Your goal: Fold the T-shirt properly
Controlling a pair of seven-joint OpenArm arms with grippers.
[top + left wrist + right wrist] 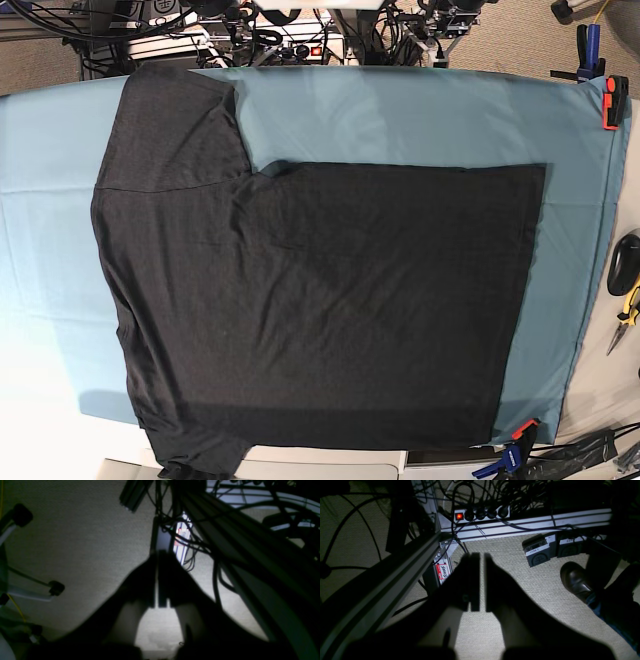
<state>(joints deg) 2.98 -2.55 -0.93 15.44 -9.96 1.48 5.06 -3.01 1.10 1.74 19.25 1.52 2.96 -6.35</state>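
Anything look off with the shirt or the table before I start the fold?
The T-shirt lies flat on the teal cloth, but its lower sleeve hangs past the table's near edge. Otherwise nothing stands out.

We see the counter (pixel 30 440) draped in a teal cloth sheet (pixel 400 120), clamped at its right corners. The dark T-shirt (pixel 320 300) lies flat on the sheet, one sleeve (pixel 170 120) spread at upper left.

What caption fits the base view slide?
Dark T-shirt spread flat, unfolded, on the teal cloth; neither arm in view.
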